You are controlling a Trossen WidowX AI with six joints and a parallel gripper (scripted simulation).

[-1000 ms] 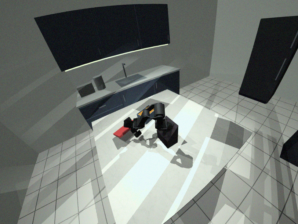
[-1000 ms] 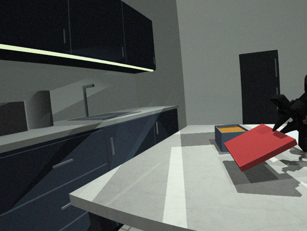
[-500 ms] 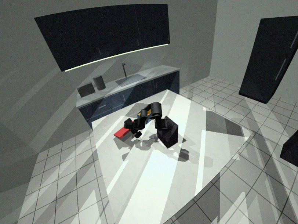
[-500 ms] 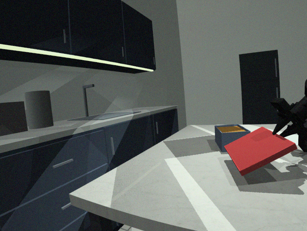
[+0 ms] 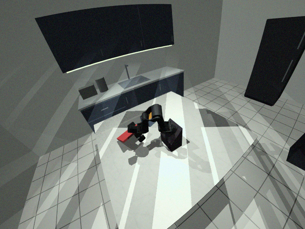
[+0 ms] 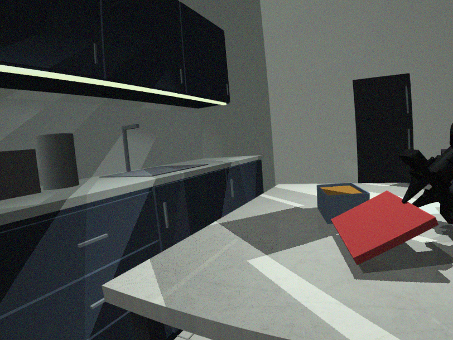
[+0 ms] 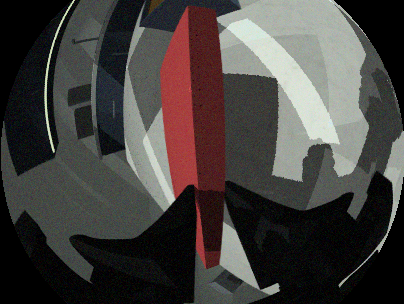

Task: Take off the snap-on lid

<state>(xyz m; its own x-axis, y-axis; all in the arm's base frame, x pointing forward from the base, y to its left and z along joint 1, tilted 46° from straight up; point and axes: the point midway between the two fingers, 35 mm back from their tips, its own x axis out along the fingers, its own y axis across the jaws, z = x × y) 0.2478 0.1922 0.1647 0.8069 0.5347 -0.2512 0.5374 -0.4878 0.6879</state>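
Note:
The red lid [image 5: 125, 136] [image 6: 382, 224] [image 7: 180, 115] is off the box and hangs tilted above the table [image 5: 172, 182] [image 6: 205, 289], its lowest corner toward the front in the exterior view. Its shadow lies beneath it. My gripper [image 5: 136, 133] [image 6: 409, 203] [image 7: 209, 188] is shut on one edge of the lid, a finger on each face. The blue storage box [image 6: 340, 207] [image 5: 151, 124] [image 7: 172, 19] stands upright and open behind the lid, orange inside. The arm hides much of it in the top view, and the lid covers its lower right part in the exterior view.
The dark arm base [image 5: 173, 137] stands on the table, right of the lid in the top view. The table's near corner [image 6: 106, 289] shows at the left in the exterior view. A kitchen counter [image 5: 169, 70] [image 6: 234, 160] with a sink runs beyond the table.

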